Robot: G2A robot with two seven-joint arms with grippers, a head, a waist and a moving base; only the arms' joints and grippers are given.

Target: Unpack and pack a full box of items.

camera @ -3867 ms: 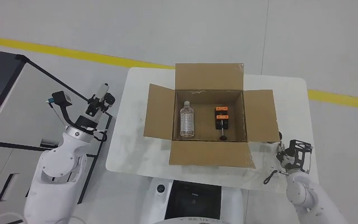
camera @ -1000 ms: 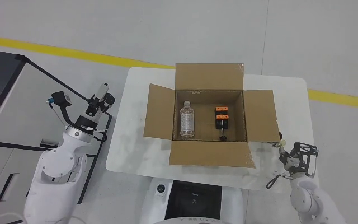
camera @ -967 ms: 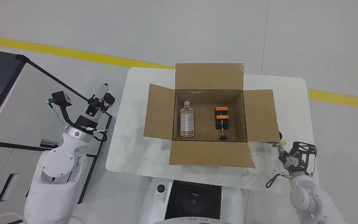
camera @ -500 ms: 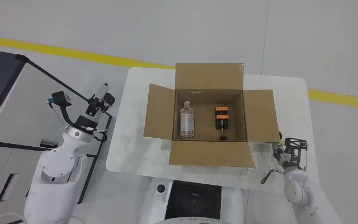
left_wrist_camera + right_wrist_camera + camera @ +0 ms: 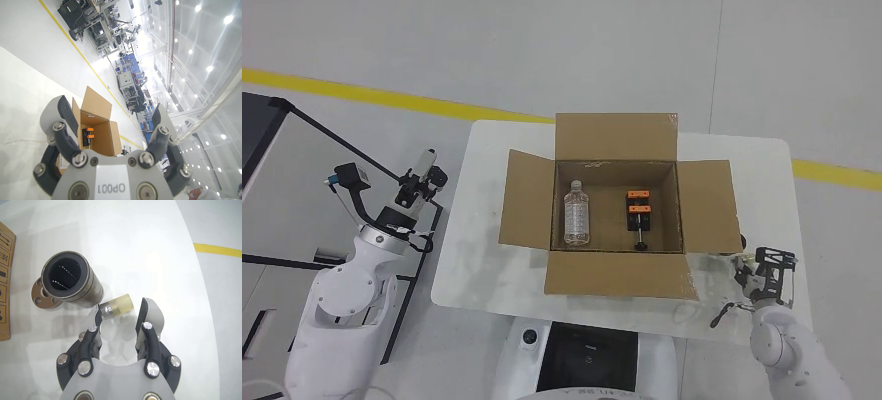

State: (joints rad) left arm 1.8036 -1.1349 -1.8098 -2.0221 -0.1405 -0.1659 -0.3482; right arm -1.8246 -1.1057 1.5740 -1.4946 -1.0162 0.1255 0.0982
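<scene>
Right end effector (image 5: 120,310) apart at small capped cylinder (image 5: 118,306) beside flanged bearing (image 5: 75,289).

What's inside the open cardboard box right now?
A clear plastic bottle lying flat and a black clamp-like tool with orange parts, side by side but apart. Any floor right behind the cardboard box's near wall is covered.

Bottle (image 5: 576,213) inside open cardboard box (image 5: 617,135)

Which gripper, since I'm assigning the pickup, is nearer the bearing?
Right. The right gripper is over the table beside the bearing; the left gripper is off the table's opposite side, past the box.
</scene>
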